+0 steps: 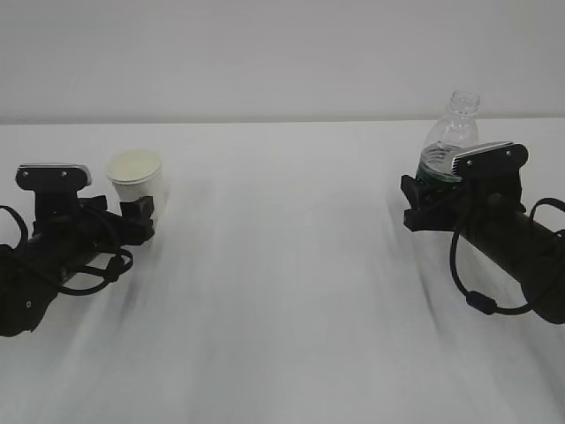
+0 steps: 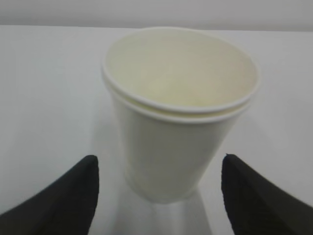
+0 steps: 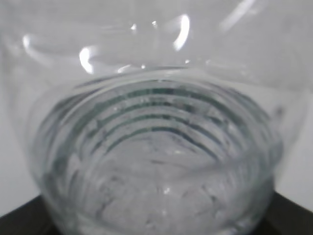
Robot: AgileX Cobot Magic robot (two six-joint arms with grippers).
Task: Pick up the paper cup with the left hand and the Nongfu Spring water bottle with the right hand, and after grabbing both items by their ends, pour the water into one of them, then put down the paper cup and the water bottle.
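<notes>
One paper cup (image 1: 138, 179) stands upright on the left of the white table (image 1: 291, 265). In the left wrist view it (image 2: 179, 122) shows a double rolled rim, so it may be two cups nested; the inside is pale cream. One left hand (image 1: 141, 212) lies low on the table just near of the cup. Its two black fingers (image 2: 63, 200) stand apart, one on each side of the cup's base, with table showing between each finger and the cup wall, so nothing is clamped.

One Nongfu Spring water bottle (image 1: 448, 141), clear, uncapped and with a greenish lower part, sits on the right of the table, tilted slightly. One right hand (image 1: 433, 199) is at its lower part, fingers closed on the bottle. The right wrist view is filled by the ribbed bottle (image 3: 156, 147), with water (image 3: 151, 196) in its lower part.
</notes>
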